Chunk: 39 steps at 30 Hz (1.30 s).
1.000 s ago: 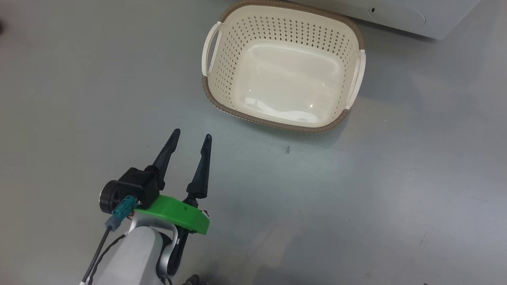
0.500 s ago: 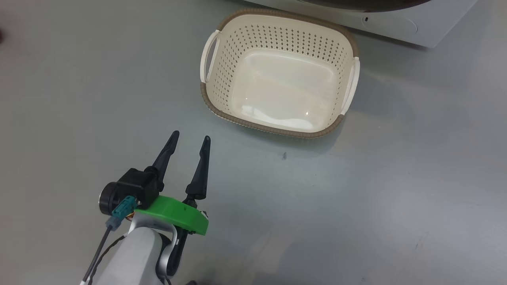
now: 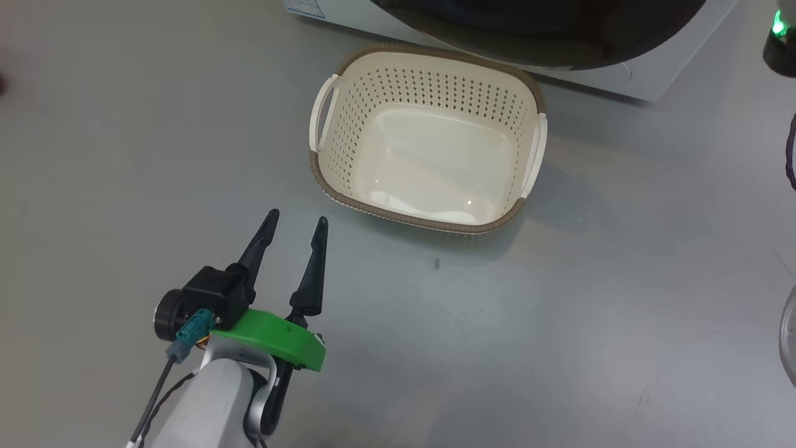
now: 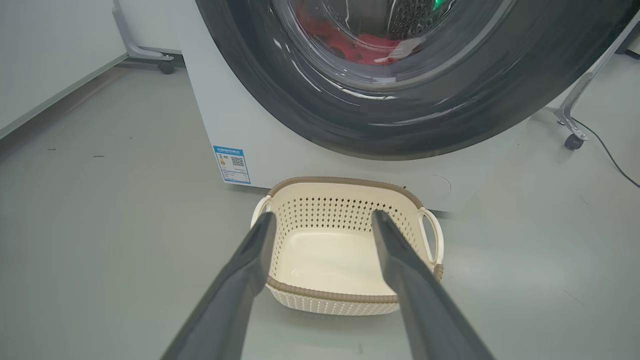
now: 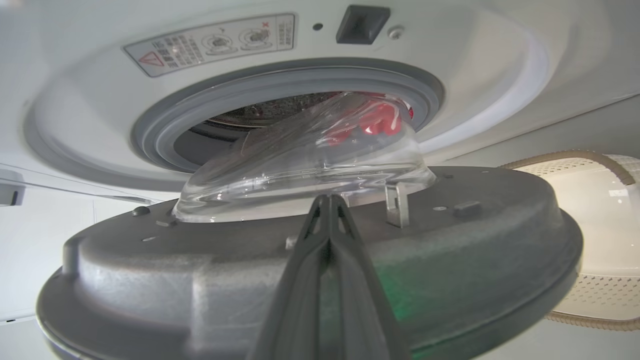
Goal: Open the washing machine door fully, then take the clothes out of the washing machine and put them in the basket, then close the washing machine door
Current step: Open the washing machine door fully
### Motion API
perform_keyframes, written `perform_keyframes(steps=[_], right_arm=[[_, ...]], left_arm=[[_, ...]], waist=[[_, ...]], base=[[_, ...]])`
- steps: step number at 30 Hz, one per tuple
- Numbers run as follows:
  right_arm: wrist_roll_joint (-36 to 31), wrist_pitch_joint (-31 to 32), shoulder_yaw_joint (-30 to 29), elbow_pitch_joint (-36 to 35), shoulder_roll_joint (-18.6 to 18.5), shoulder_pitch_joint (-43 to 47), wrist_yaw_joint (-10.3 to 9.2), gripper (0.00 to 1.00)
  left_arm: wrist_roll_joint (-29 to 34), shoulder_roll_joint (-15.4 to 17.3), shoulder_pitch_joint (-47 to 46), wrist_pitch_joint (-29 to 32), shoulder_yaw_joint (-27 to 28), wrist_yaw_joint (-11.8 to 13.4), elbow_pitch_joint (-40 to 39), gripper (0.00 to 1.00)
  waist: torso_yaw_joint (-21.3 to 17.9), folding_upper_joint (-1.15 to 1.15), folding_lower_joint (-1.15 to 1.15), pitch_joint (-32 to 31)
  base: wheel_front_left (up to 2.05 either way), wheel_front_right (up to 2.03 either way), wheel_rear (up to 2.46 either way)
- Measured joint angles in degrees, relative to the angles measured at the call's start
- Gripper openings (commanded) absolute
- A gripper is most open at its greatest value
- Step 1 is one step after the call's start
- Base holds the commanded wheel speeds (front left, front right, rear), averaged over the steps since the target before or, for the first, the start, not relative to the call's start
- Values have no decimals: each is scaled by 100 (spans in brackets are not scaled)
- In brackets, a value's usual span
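While the door [image 5: 175, 280] stands only part-way open, we're in step one, folks: getting it swung out fully. Right jaws are pressed shut and empty, their tips up against the door's inner face at the foot of the glass bowl [image 5: 300, 165]. Touching or a hair off, I can't tell from this angle.

Left jaws are spread wide with nothing between them, hanging well above the floor [image 3: 559, 311], near the basket [image 3: 429, 81] and pointing towards it. That basket sits empty on the floor right in front of the washer [image 4: 250, 140], just below the door's lower edge.

And the clothes [image 4: 370, 47]? Red, lying in the drum [image 4: 415, 12], seen through the glass, none taken out yet.

So what's next? My read: the right jaws have to push that inner face outward and follow the door's arc. That way the closed tips don't slide off or ride up onto the bowl before the opening is wide and clear. Only then does a reach into the drum make sense, and the wide left jaws look best placed for it.
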Motion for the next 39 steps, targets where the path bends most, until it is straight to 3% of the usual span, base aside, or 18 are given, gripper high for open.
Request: perform_keyframes(steps=[21, 32, 34, 39], right_arm=[[-14, 42, -18, -155, -16, 454, 45, 0], [-1034, -721, 541, -505, -422, 1120, 1089, 0], [-1411, -902, 804, -591, -537, 1308, 1362, 0], [-1918, -1372, 1124, -823, -656, 1683, 1423, 0]], left_arm=[[14, 1, 40, 0, -15, 46, 35, 100], [93, 3, 205, 0, 54, 48, 122, 100], [147, 5, 278, 0, 68, 47, 162, 100], [261, 7, 393, 0, 137, 48, 192, 100]], waist=[[-43, 0, 0, -352], [-130, 0, 0, -741], [-166, 0, 0, -830], [-285, 0, 0, -1055]], base=[[0, 0, 0], [0, 0, 0], [0, 0, 0], [0, 0, 0]])
